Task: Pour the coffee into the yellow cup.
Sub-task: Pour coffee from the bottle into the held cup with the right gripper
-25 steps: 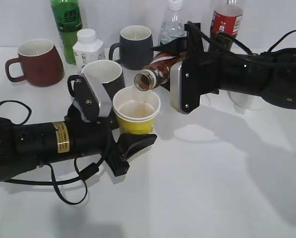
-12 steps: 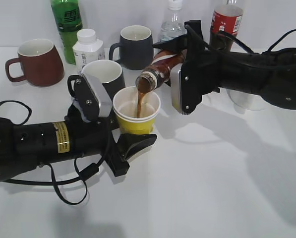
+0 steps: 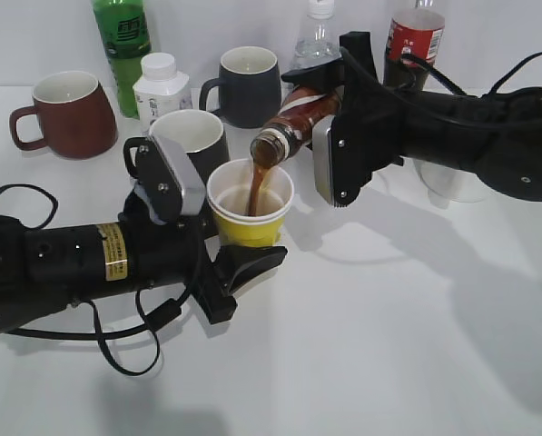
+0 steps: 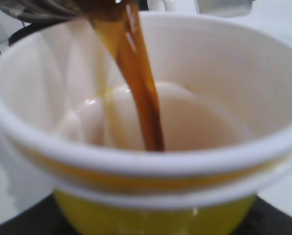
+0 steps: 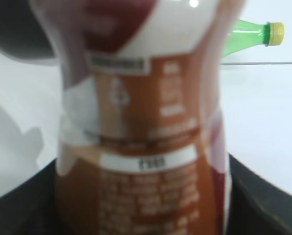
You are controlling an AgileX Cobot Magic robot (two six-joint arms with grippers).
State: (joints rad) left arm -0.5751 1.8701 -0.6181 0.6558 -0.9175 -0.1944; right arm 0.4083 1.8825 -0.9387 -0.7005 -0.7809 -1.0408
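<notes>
- The green bottle (image 3: 122, 45), standing at about eleven o'clock on the bench, is showing large white characters on its label; they are too stylised to read.
- The cola bottle (image 3: 415, 41), at about one o'clock, is wearing a red label with white script that cannot be made out.
- The coffee (image 5: 146, 147) is carrying white print on its brown wrap, blurred beyond reading in the right wrist view.
- A yellow sticker (image 3: 113, 252) on the left arm is bearing tiny, illegible print.

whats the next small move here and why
Probably hold the tilt steady: the coffee bottle in the right claw is streaming into the yellow cup, which the left claw grips; the stream lands inside the rim, with the cup far from full.
</notes>
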